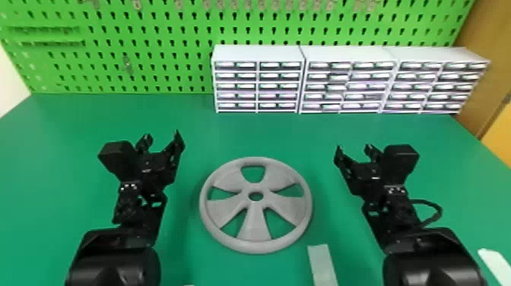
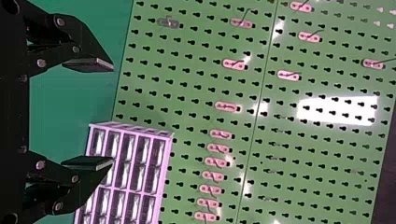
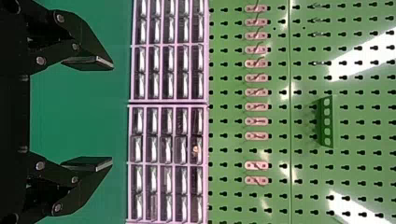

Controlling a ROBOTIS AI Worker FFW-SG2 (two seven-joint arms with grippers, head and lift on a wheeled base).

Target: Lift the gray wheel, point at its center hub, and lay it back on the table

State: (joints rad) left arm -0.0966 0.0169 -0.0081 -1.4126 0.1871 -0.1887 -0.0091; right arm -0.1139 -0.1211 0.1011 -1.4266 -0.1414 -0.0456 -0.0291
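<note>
Well in from the far edge of the surface, the gray wheel lies flat between the left gripper and right gripper, both with empty, parted fingers. Ideally, pinch opposite sides of its rim squarely, then lift level.

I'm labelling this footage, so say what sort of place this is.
Probably a workshop or assembly bench: a green pegboard with hooks stands behind the green table, beside cabinets of small drawers.
</note>
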